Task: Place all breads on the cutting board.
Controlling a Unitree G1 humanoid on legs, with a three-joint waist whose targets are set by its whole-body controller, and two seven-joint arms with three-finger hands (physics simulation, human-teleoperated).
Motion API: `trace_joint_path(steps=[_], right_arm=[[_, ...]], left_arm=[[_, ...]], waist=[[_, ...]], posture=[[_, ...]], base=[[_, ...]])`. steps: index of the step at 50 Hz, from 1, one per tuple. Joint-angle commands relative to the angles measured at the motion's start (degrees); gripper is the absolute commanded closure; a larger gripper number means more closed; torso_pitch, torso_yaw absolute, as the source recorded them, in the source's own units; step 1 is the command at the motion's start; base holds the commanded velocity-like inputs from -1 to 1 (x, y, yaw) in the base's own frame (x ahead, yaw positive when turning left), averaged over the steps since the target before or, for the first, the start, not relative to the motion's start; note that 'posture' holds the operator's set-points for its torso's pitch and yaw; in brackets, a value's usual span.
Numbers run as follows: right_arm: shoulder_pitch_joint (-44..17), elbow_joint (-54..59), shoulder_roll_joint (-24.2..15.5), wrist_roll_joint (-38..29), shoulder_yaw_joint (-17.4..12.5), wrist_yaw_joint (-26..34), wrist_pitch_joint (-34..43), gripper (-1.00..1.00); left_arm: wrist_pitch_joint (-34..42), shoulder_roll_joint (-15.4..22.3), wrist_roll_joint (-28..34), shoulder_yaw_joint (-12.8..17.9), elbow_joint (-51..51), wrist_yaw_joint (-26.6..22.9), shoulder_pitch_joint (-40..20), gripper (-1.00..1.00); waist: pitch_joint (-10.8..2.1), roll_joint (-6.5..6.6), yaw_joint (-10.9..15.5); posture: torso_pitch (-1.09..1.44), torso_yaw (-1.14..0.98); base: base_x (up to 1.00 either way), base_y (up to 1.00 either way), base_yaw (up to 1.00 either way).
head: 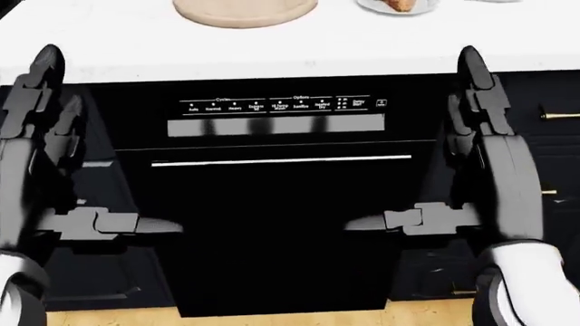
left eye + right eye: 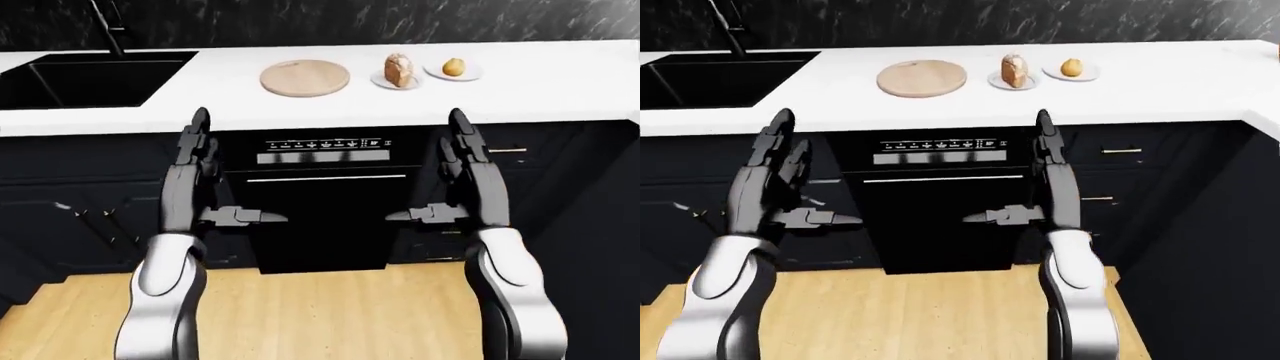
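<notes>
Two robot hands spread empty, left robot hand [image 2: 200,191], right robot hand [image 2: 462,187], one cutting board [image 2: 304,77], two breads, loaf [image 2: 399,69], roll [image 2: 454,67]

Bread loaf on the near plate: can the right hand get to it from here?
Probably not yet. The right hand hangs open below the counter edge, apart from the bread loaf on its plate. Nothing blocks the path; it must rise and extend.
</notes>
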Motion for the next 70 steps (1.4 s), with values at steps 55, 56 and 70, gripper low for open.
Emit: trace_joint_path(steps=[55,56,70], right_arm=[[-3.9,-6.2,-3.0,5.9,-3.5,-2.8,4.1,-1.0],[-3.9,-6.1,-3.0,5.9,-3.5,-2.9,4.0,-1.0],[-3.8,-6.1,-2.7,6.2,-3.2,-3.1,4.1,-1.0]], left_arm=[[3.2,0.9,0.7,-1.0,-2.3,0.8,-5.3,-1.0],[2.9,0.9,0.8,-1.0,-2.1,0.8,-5.2,-1.0],[0.4,0.5,0.8,-0.9,-1.0,0.5,-3.5,-1.0]], waist=[[-0.52,-4.25,0.4],[-0.5,-4.36,0.3],[0.04,-0.82,0.3]], posture=[[0.0,0.0],[0.0,0.0],[0.0,0.0]], base=[[0.02,-0.45,0.0],[0.0,0.0,0.0],[0.0,-0.11,0.0]])
